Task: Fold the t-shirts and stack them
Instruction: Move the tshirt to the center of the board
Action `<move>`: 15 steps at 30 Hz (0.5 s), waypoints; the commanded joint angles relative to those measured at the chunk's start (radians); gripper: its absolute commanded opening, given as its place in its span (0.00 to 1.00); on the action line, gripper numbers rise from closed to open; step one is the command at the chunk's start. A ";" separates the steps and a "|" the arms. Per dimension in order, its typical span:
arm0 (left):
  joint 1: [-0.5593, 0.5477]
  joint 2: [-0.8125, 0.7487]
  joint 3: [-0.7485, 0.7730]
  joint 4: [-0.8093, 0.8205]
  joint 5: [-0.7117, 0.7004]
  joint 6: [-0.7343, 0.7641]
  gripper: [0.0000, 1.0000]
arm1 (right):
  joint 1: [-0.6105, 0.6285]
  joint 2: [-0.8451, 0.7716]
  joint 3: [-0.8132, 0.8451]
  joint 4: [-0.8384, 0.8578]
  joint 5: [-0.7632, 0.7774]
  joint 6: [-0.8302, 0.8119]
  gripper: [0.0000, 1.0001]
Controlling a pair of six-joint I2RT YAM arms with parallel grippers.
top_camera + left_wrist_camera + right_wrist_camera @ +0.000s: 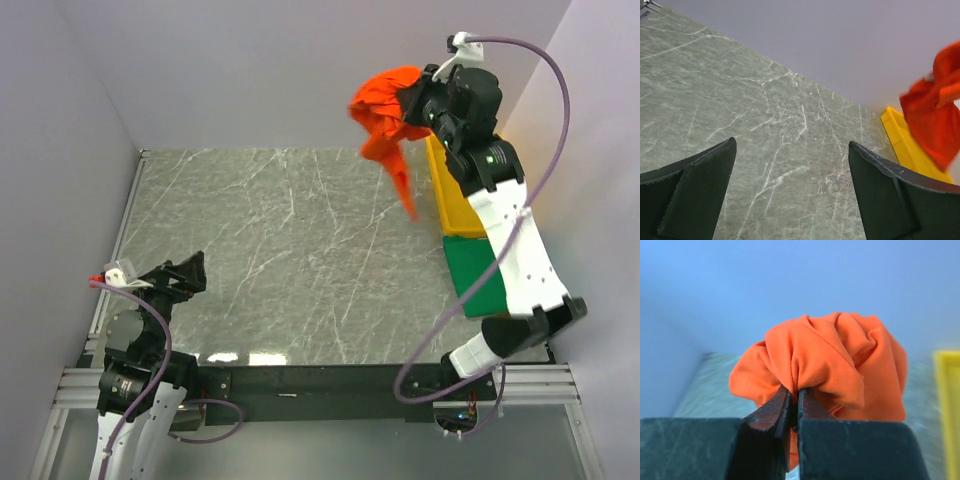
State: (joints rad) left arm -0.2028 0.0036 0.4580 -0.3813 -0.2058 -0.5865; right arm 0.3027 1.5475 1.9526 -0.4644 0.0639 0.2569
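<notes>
Now holding the orange shirt (385, 115) with the right gripper (418, 105), clenched tight on a bunched fold of cloth, high over the far right of the bench (280, 250) and above the yellow tray (450, 200). Hanging crumpled in the air, with one long tail pointing down toward the bench and touching nothing. With the left gripper (185, 272) released, spread wide, grasping nothing, well above the bench by the near left corner. With the green shirt (478, 275) lying at the right edge, just beside the tray, partly hidden under the right arm.

Probably the step of bringing the first shirt to the middle for spreading. For doing this well: carry to the bare middle of the bench, well apart from the tray and the green shirt. Lower slowly, tail first, then drag gently toward the near side for laying flat, never dropping in a heap. Do not loosen the grip before contact with the bench. Bring the left gripper to a free edge or sleeve, for pulling the cloth wide. Cannot tell the pinched part, whether collar, hem or sleeve; look for these before any fold.
</notes>
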 commanded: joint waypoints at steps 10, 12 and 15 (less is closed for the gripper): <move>-0.004 -0.063 0.001 0.025 0.037 0.019 1.00 | 0.089 -0.216 -0.548 0.145 -0.212 0.076 0.26; -0.004 -0.051 0.001 0.027 0.042 0.017 1.00 | 0.063 -0.219 -0.696 0.118 -0.107 0.103 0.38; -0.004 -0.022 -0.008 0.045 0.052 -0.001 0.99 | 0.007 -0.217 -0.851 0.061 -0.068 0.150 0.54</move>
State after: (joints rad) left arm -0.2047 0.0036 0.4580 -0.3794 -0.1802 -0.5877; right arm 0.3580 1.3548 1.1931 -0.3531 -0.1066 0.3504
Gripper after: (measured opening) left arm 0.995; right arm 0.522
